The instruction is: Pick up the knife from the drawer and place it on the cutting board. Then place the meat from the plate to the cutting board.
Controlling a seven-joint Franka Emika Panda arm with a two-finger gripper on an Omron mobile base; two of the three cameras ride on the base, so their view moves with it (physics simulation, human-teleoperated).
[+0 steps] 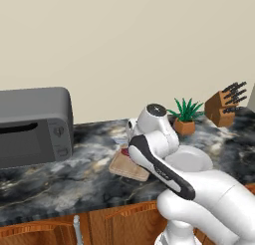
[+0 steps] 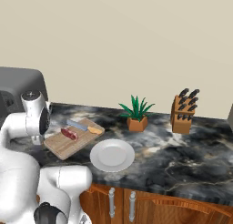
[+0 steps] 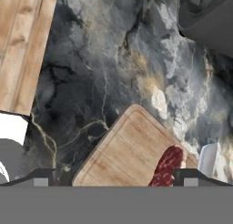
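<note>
A: Entry, left to right. Grey microwave [image 1: 32, 127] at far left of the dark marble counter [image 2: 182, 159]. Any label on it?

B: Controls on its front panel, nothing legible. No readable writing anywhere.

A: Gripper [image 3: 116, 175]?

B: Hand view: the two fingertips [image 3: 43, 176] stand spread wide at the bottom corners, nothing between them, nothing touched. They hover over the cutting board [image 2: 68, 141].

A: Board contents?

B: The meat [image 2: 69, 134] lies flat near the board's middle. The knife [image 2: 84, 126] lies along the board's far edge, blade pointing left, tan handle at the right corner. Meat and knife are close; contact cannot be told.

A: Next rightward?

B: The plate [image 2: 112, 155], white, just right of the board on the near side, with nothing on it. Then a potted plant [image 2: 136, 114] farther back, and a knife block [image 2: 183, 110] at the right, black handles up.

A: The drawer?

B: Only cabinet fronts with silver handles [image 2: 111, 202] show under the counter edge.
</note>
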